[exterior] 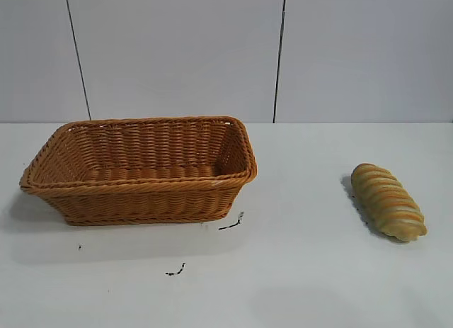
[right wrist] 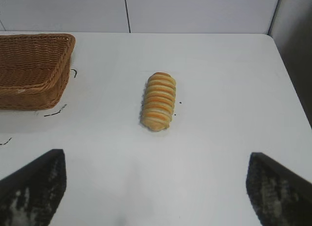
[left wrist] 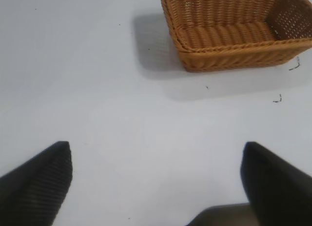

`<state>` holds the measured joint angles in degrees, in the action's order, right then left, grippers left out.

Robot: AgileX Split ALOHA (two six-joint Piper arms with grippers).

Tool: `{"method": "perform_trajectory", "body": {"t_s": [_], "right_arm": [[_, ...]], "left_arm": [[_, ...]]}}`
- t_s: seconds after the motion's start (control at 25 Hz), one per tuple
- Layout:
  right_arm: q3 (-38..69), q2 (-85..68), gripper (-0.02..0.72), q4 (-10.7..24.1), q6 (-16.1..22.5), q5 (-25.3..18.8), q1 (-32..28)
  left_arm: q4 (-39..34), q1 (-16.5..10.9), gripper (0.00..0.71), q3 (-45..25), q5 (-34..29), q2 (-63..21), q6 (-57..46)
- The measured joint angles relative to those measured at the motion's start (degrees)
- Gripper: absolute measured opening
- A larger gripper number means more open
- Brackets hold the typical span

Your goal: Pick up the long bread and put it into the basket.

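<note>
Both grippers' jaws stand wide apart, holding nothing: the right gripper (right wrist: 156,187) points at the long bread (exterior: 388,201), which lies on the white table (exterior: 297,271), well apart from the basket (exterior: 139,171). The left gripper (left wrist: 156,182) hovers near the basket.
</note>
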<state>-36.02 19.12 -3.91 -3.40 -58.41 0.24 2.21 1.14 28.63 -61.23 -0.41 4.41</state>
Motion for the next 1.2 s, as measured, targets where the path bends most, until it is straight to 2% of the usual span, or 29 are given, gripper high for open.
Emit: {"method": "perform_trajectory", "body": {"t_s": [0.36,0.68,0.92,1.04,1.2], "right_arm": [[-11.60,37.84,0.689,0.00,-1.73,0.27,0.00],[-28.36,66.72,0.689,0.16,-2.00,0.54,0.00],[-40.01,80.55,0.689,0.53,-1.82,1.18,3.56],[-43.42,85.52,0.689,0.48,-1.29,1.48,4.00],[-44.69,90.65,0.689,2.41,-0.01,2.89,4.00]], "left_arm": [[0.00,0.00,0.692,0.00,0.00,0.00,0.00],[0.00,0.00,0.692,0.00,0.00,0.00,0.00],[0.00,0.00,0.692,0.00,0.00,0.00,0.00],[0.00,0.00,0.692,0.00,0.00,0.00,0.00],[0.00,0.00,0.692,0.00,0.00,0.00,0.00]]}}
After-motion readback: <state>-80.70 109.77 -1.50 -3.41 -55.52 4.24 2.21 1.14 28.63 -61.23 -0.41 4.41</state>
